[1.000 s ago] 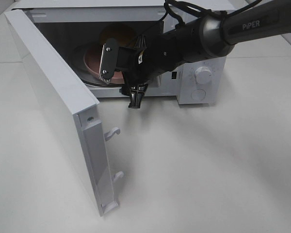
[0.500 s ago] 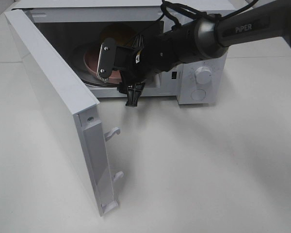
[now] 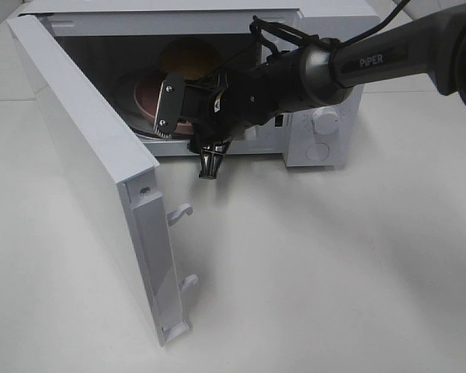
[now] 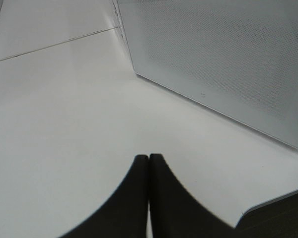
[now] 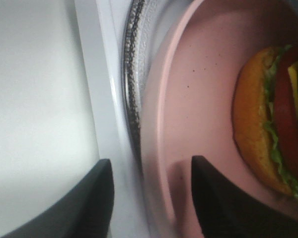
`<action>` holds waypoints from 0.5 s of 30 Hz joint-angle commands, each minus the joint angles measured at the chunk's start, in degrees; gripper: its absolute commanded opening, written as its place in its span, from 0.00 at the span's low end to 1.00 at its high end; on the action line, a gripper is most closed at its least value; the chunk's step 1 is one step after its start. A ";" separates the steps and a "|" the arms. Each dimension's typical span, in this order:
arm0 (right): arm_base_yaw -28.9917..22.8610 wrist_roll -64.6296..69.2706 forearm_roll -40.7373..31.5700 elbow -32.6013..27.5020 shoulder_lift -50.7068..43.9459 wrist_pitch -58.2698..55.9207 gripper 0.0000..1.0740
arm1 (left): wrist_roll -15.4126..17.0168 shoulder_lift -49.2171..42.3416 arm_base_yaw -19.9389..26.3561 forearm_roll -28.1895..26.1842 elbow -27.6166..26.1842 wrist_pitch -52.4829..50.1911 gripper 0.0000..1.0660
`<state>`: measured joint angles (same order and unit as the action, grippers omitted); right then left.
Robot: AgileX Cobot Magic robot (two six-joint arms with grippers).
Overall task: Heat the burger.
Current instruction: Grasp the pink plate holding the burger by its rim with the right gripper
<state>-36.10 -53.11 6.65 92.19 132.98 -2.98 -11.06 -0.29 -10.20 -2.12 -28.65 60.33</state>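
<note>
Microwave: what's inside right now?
Inside the microwave, a pink plate sits on the glass turntable, with the burger on it. The right gripper straddles the plate's rim and, in the high view, covers the plate's front.

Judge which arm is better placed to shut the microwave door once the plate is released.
Left, probably. The left gripper, jaws together, sits just outside the open door, free to push it. The right gripper is at the microwave opening, jaws straddling the pink plate rim beside the burger.
</note>
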 commanded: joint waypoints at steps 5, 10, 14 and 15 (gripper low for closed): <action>0.06 1.72 0.52 0.34 -0.17 -0.11 0.17 | 0.40 -1.20 0.23 -0.34 0.17 -0.69 0.00; 0.06 1.72 0.52 0.34 -0.29 -0.17 0.04 | 0.40 -1.20 0.23 -0.34 0.17 -0.69 0.00; 0.06 1.72 0.52 0.34 -0.34 -0.17 0.01 | 0.40 -1.20 0.23 -0.34 0.17 -0.69 0.00; 0.06 1.72 0.52 0.34 -0.34 -0.46 0.00 | 0.40 -1.20 0.23 -0.34 0.17 -0.69 0.00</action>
<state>-36.50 -52.37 7.91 92.19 132.98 -2.75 -11.06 -0.29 -10.20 -2.12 -28.65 60.33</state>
